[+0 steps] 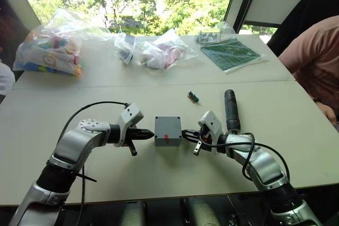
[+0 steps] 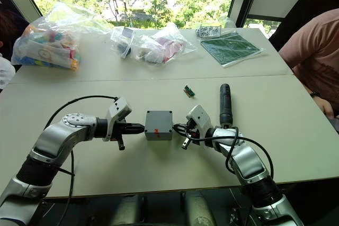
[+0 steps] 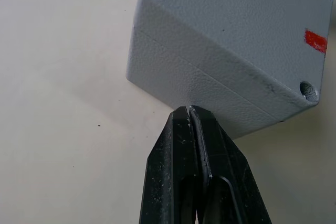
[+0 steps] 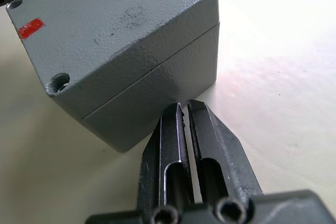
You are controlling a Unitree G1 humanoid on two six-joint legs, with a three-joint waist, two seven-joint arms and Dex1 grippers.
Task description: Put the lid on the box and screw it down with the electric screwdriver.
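Note:
The grey box (image 1: 168, 132) stands in the middle of the table with the lid (image 3: 236, 19) seated on top; a seam runs between them and a red mark (image 3: 315, 40) sits near one edge. My left gripper (image 1: 150, 135) is shut, its tips touching the box's left wall (image 3: 199, 80). On the box's right side my right gripper (image 1: 185, 133) is shut too, tips (image 4: 184, 104) right at the lower wall (image 4: 147, 98). Neither holds anything. The black electric screwdriver (image 1: 231, 110) lies on the table just beyond my right gripper.
A small green component (image 1: 193, 97) lies behind the box. Plastic bags of parts (image 1: 50, 51) (image 1: 159, 51) and a green circuit board (image 1: 230, 53) sit at the far side. A person's arm in a pink sleeve (image 1: 318, 62) rests at the table's right edge.

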